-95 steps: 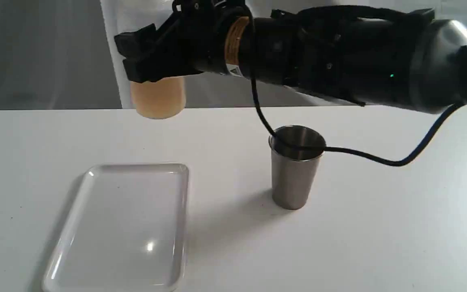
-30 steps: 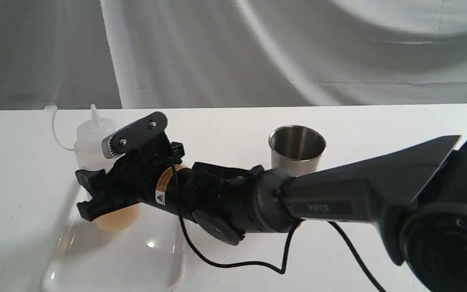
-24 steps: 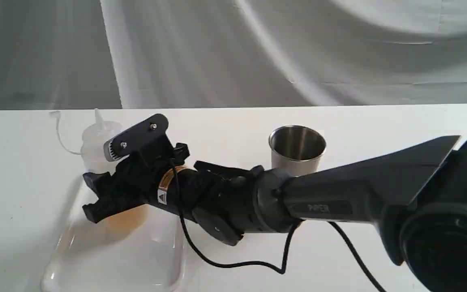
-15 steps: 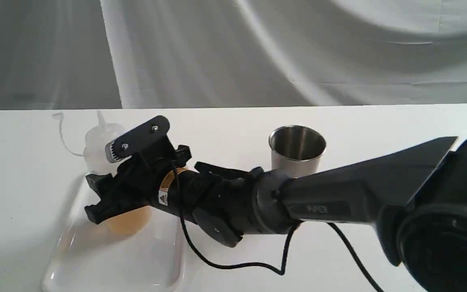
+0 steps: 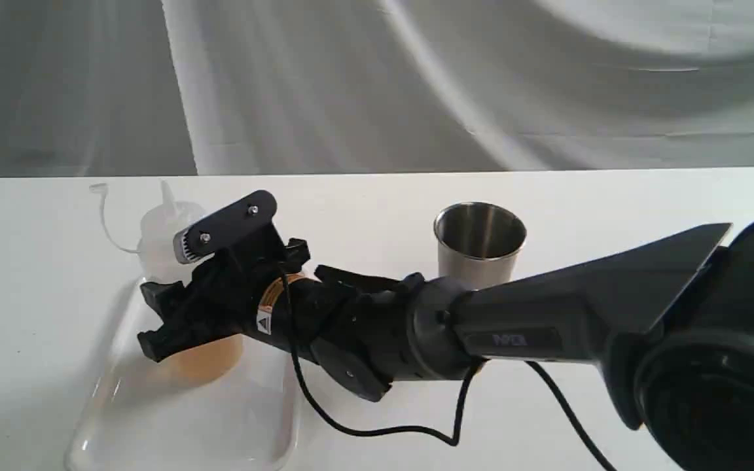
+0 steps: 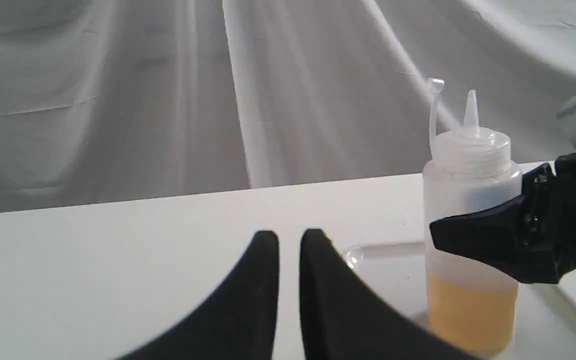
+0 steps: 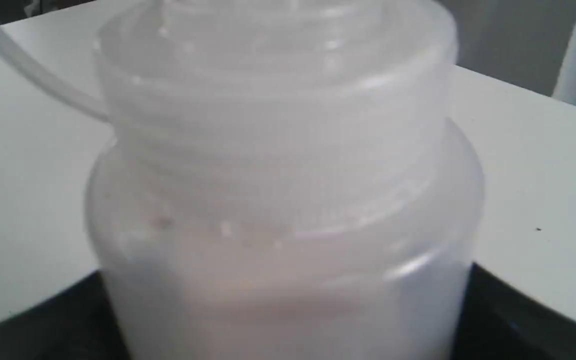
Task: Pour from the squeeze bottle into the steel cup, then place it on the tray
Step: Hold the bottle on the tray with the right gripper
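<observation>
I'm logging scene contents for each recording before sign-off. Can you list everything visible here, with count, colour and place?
squeeze bottle: one, translucent whitish with amber liquid in its lower part, upright at the tray's far end, on it or just above it
steel cup: one, brushed steel, dark inside, upright on the table, right of the tray and apart from it
tray: one, glossy white, on the table's near left
table: one, white
cloth backdrop: one, grey-white, behind the table
cable: one, black, hanging from the right arm
right gripper: one, black, closed around the bottle's middle
left gripper: one, black, jaws nearly together, holding nothing, seen only in the left wrist view
</observation>
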`<move>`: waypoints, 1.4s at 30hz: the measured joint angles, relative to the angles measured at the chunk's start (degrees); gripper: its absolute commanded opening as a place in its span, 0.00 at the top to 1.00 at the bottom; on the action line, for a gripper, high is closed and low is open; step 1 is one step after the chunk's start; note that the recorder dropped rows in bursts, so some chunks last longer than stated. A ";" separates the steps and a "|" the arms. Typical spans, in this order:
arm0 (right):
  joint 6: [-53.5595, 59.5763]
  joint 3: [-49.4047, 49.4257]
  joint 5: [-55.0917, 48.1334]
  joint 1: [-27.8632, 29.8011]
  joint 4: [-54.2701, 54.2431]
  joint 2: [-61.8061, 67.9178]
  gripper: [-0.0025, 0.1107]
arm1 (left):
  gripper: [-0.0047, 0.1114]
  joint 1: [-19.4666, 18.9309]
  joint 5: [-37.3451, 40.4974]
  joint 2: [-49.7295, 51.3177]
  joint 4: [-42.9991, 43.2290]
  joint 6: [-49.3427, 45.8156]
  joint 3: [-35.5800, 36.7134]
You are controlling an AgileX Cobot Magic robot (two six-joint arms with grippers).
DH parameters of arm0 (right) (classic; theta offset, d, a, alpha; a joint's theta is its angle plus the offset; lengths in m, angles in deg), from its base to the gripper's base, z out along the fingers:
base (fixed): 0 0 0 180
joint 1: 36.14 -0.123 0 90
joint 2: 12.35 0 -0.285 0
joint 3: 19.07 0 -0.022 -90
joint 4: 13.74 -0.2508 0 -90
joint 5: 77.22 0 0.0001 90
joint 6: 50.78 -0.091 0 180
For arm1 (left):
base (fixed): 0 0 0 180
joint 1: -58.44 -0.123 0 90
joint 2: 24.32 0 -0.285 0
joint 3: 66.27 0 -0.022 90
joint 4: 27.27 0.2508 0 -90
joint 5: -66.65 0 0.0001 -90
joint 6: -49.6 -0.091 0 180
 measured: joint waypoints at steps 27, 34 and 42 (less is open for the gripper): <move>-1.74 0.00 1.08 -0.54 -0.22 0.00 0.28 | 0.89 0.00 0.00 0.00 0.00 0.00 0.00; -1.74 0.00 1.08 -0.54 -0.22 0.00 0.24 | 0.89 0.00 0.00 0.00 0.00 0.00 0.00; -3.09 0.00 1.00 -1.41 -0.22 0.00 0.24 | 0.89 0.00 0.00 0.00 0.00 0.00 0.00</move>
